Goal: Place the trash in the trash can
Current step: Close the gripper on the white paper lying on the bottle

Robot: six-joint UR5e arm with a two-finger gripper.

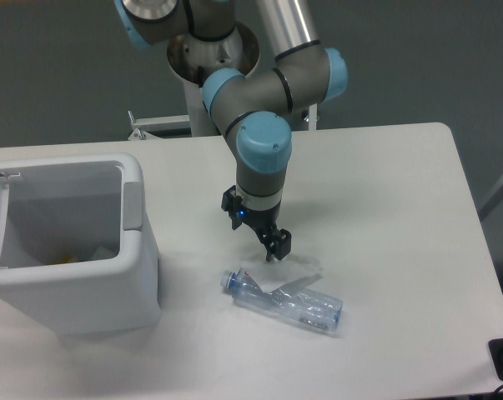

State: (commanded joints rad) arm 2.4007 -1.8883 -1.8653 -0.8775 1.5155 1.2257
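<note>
Bottle lies nearest you on surface, napkin touching it behind. Gripper sits low over napkin, jaws apart. Pinch napkin only, lift straight. Bin waits left, lid open.

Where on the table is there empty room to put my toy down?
The table's right side, past the gripper, is bare. So is the strip behind the trash can. It's crowded in the middle, around the napkin and bottle.

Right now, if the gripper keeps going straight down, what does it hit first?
Probably the crumpled napkin under the gripper, with the crushed bottle just beyond; depth is uncertain.
</note>
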